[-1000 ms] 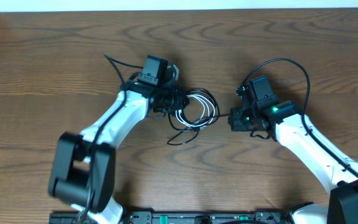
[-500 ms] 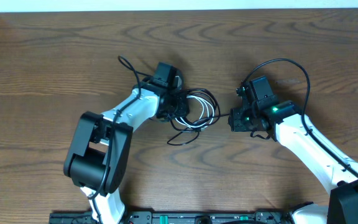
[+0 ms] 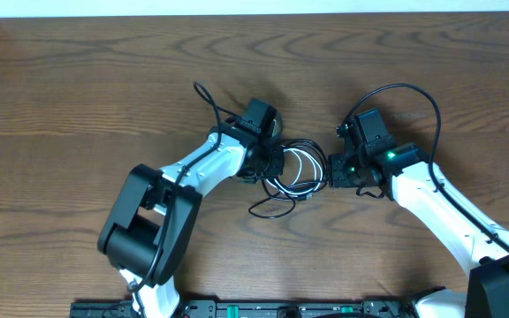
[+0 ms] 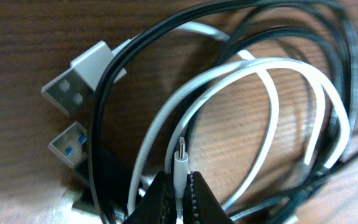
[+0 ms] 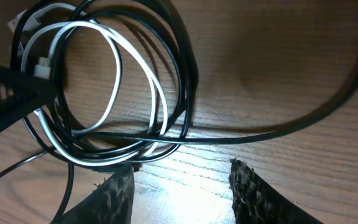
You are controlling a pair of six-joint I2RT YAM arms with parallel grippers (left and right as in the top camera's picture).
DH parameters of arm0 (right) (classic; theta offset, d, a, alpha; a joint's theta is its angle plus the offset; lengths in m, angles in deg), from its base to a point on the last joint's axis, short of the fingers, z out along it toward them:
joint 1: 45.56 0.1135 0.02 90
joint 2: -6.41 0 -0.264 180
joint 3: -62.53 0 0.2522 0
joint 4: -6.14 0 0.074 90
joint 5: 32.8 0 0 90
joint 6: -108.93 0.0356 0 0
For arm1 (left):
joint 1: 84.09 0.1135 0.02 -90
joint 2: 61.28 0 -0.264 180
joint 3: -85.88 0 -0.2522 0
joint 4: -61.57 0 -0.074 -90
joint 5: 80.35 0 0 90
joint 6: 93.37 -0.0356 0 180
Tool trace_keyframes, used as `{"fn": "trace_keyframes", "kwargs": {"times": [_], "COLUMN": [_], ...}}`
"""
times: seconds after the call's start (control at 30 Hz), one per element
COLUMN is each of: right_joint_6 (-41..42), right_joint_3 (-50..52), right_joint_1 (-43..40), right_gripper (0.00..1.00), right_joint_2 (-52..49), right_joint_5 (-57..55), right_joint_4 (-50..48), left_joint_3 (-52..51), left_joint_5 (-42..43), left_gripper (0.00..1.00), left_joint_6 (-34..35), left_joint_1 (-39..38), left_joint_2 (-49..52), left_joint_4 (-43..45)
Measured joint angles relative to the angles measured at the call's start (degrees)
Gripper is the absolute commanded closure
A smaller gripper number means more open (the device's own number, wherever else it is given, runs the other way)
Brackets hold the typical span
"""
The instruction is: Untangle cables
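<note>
The left gripper is pinched shut on the white cable's small plug. The tangled cables lie at its 3 o'clock. The right gripper, at their 3 o'clock, is half open and empty.

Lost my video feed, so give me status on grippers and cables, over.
Left gripper shut on white cable plug. Right gripper open, empty, beside cables. Bundle looped together, not untangled. Nothing blocking.
</note>
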Motion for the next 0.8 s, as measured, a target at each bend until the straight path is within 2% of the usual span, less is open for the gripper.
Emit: {"fn": "trace_keyframes", "kwargs": {"times": [0.07, 0.33, 0.53, 0.7, 0.8], "right_joint_6": [0.07, 0.20, 0.17, 0.17, 0.17], "right_joint_3": [0.00, 0.00, 0.00, 0.00, 0.00], "right_joint_1": [0.00, 0.00, 0.00, 0.00, 0.00], "right_gripper": [0.44, 0.42, 0.43, 0.43, 0.43], "right_joint_2": [0.00, 0.00, 0.00, -0.17, -1.29], "right_joint_5": [-0.02, -0.04, 0.02, 0.04, 0.09], "right_joint_4": [-0.04, -2.03, -2.23, -3.39, -5.68], "left_joint_3": [0.00, -0.04, -0.04, -0.04, -0.04], "left_joint_5": [1.05, 10.58, 16.72, 17.00, 12.68], "left_gripper": [0.92, 0.92, 0.93, 0.92, 0.92], "left_joint_6": [-0.02, -0.02, 0.00, 0.00, 0.00], "left_joint_1": [0.00, 0.00, 0.00, 0.00, 0.00], "left_joint_2": [-2.58, -20.94, -24.17, -27.76, -29.88], "left_joint_4": [-0.02, -0.37, 0.07, 0.87, -2.80]}}
